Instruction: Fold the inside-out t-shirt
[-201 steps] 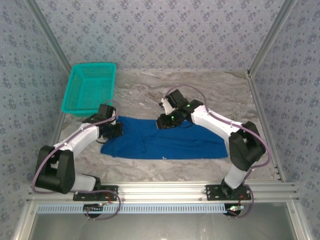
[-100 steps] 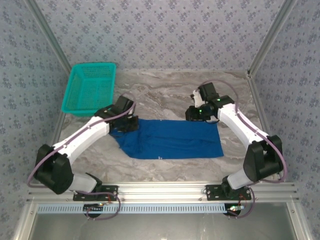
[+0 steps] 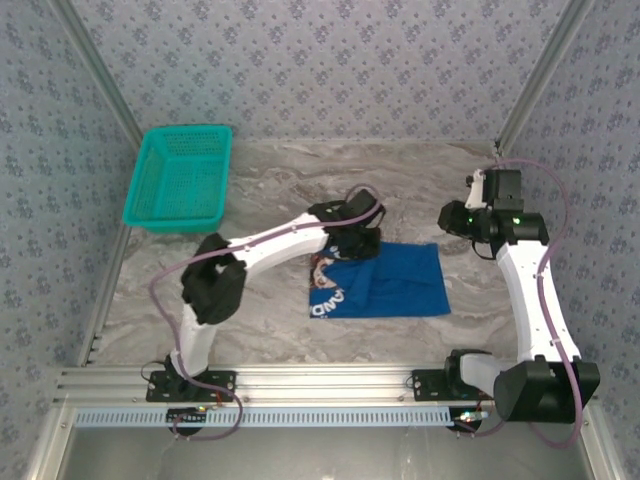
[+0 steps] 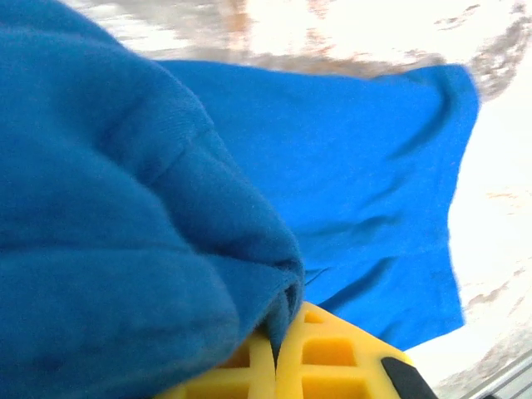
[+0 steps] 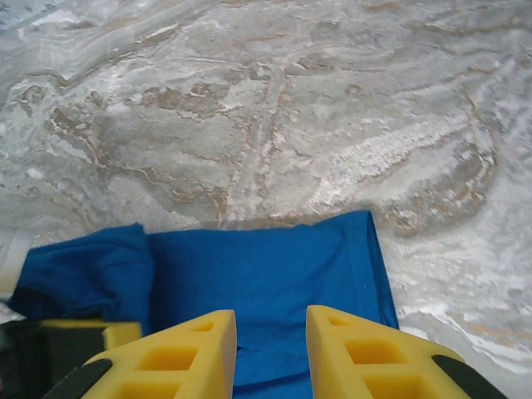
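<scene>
Royal-blue cotton is what this turns on: the inside-out t-shirt [image 3: 405, 282] lies at the middle-right of the table [image 3: 270, 190]. It forms a squat band whose long axis runs left to right across my top view. Its left end is doubled up, so a pale print [image 3: 325, 300] faces upward there. My left gripper [image 3: 356, 240] reaches well across and sits over the far-left edge of the cloth. From the left wrist camera that gripper [image 4: 274, 341] is pinched fully together, with a thick roll of blue fabric caught between its yellow fingers [image 4: 332, 357]. The rest of the shirt [image 4: 357, 166] is spread flat on the table beneath it. So the held fold hangs over the shirt's left part, and the flat, free part lies to the right of that gripper, straight along the long axis. My right gripper [image 3: 450, 216] is off the cloth, just beyond the shirt's far right corner, above bare marble. Its wrist view shows the gripper [image 5: 270, 320] parted a modest way with nothing in it. In that view the shirt [image 5: 266, 258] lies ahead of and below the fingers. I judge the left arm to be the working one. The fold would need carrying rightward along that axis and laying down so the edges meet. The right arm is nearer the right hem if that end needs pinning. The teal basket [image 3: 180, 180] stands well apart at the far left.
</scene>
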### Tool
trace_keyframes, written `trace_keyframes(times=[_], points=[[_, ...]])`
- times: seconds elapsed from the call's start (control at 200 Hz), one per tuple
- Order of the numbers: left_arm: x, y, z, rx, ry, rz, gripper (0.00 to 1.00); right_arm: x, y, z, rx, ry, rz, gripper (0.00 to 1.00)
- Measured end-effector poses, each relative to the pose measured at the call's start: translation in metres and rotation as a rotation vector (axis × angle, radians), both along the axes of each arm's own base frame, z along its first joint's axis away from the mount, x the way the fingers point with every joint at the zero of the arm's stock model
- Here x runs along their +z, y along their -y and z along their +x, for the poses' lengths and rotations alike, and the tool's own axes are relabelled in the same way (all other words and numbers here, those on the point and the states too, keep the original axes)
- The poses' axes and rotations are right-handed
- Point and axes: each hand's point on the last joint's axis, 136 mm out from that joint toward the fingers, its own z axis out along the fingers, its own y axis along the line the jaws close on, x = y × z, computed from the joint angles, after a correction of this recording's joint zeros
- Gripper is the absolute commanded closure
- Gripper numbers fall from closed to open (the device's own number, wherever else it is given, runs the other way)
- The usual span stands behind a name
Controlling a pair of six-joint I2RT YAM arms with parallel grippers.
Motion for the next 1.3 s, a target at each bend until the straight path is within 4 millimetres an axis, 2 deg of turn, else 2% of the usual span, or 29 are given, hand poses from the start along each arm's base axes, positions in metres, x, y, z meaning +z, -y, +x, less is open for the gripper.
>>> trace_keyframes(times=[0.11, 0.205, 0.415, 0.52, 0.68, 0.754, 0.829, 0.969, 1.164, 1.299], points=[[-0.006, 0.026, -0.002, -0.008, -0.013, -0.019, 1.0, -0.009, 0.003, -0.01, -0.016, -0.033, 0.003, 0.7], [-0.004, 0.039, -0.003, -0.011, -0.024, -0.032, 1.0, -0.013, 0.002, -0.017, -0.022, -0.05, 0.009, 0.7], [0.03, 0.049, 0.006, -0.032, 0.014, -0.067, 1.0, -0.015, 0.003, -0.024, -0.039, -0.052, 0.013, 0.7], [0.036, 0.041, 0.01, -0.035, 0.024, -0.063, 1.0, -0.043, -0.002, -0.029, -0.039, -0.113, 0.042, 0.7], [0.021, 0.016, 0.017, -0.021, -0.004, -0.024, 1.0, -0.112, -0.013, -0.046, -0.023, -0.302, 0.079, 0.71], [0.013, 0.003, 0.017, -0.014, -0.029, -0.008, 1.0, -0.14, -0.025, -0.049, 0.008, -0.38, 0.085, 0.72], [0.008, -0.005, 0.017, -0.011, -0.05, -0.001, 1.0, -0.16, -0.041, -0.047, 0.053, -0.425, 0.084, 0.72], [0.007, -0.009, 0.017, -0.025, -0.064, -0.012, 1.0, -0.183, -0.067, -0.036, 0.122, -0.454, 0.082, 0.73], [0.018, -0.015, 0.019, -0.036, -0.058, -0.054, 1.0, -0.213, -0.079, -0.029, 0.145, -0.504, 0.074, 0.75], [0.031, -0.022, 0.023, -0.028, -0.044, -0.083, 1.0, -0.212, -0.098, -0.016, 0.191, -0.478, 0.076, 0.75]])
